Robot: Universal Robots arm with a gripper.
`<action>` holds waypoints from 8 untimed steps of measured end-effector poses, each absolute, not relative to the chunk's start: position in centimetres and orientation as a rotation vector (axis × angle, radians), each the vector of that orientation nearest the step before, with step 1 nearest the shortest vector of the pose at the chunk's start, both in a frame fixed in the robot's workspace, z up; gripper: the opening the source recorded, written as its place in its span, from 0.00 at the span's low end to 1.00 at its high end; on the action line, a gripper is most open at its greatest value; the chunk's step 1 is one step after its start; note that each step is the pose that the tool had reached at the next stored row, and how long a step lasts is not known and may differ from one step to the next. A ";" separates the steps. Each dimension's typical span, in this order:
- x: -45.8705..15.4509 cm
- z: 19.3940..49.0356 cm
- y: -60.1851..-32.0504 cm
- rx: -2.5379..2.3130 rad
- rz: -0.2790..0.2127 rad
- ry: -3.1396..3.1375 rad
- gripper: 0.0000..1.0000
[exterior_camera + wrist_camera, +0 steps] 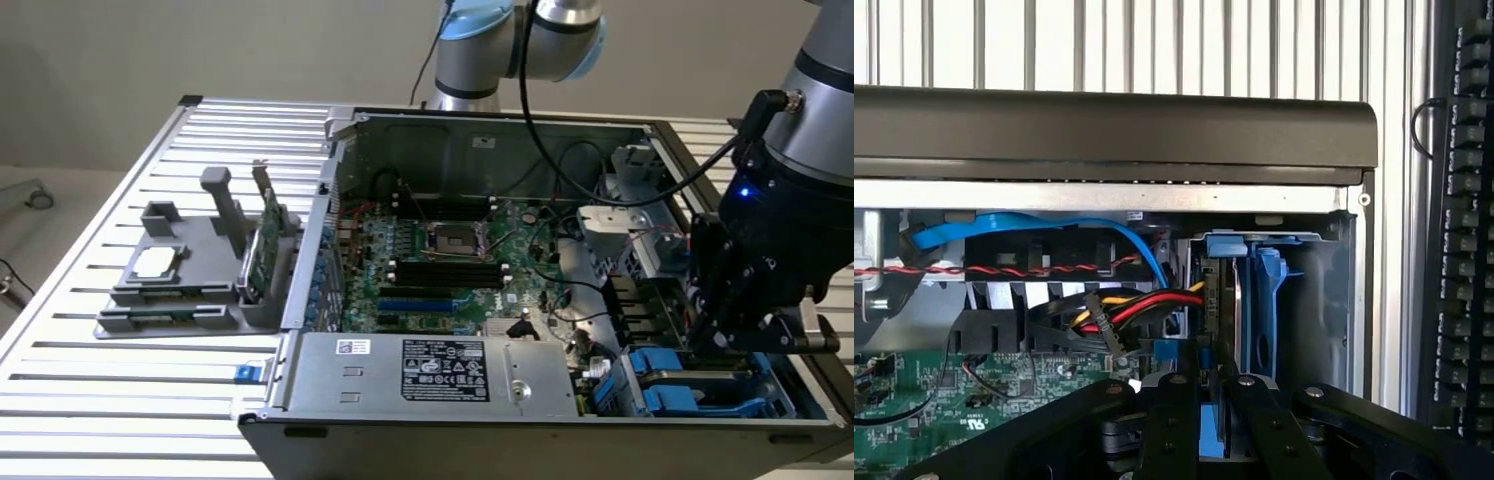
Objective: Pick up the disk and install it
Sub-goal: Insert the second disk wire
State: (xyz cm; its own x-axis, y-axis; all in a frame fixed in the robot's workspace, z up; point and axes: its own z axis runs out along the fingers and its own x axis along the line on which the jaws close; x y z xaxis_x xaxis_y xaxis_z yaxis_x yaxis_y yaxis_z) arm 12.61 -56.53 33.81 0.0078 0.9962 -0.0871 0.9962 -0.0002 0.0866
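Tool (1202, 400), black-fingered, pinching the flat silver-grey metal disk (1220, 350) with blue plastic carrier rails, held edge-on and upright so it lines up with the drive bay (1309, 300) at the open grey computer case's (400, 375) corner, partly lowered inside.

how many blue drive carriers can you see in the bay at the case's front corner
2: one blue carrier nearer the case's near edge, another just behind it, by the end effector. The end effector may hide more.
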 end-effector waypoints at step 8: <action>12.6 33.8 -57.0 2.128 0.007 2.148 0.17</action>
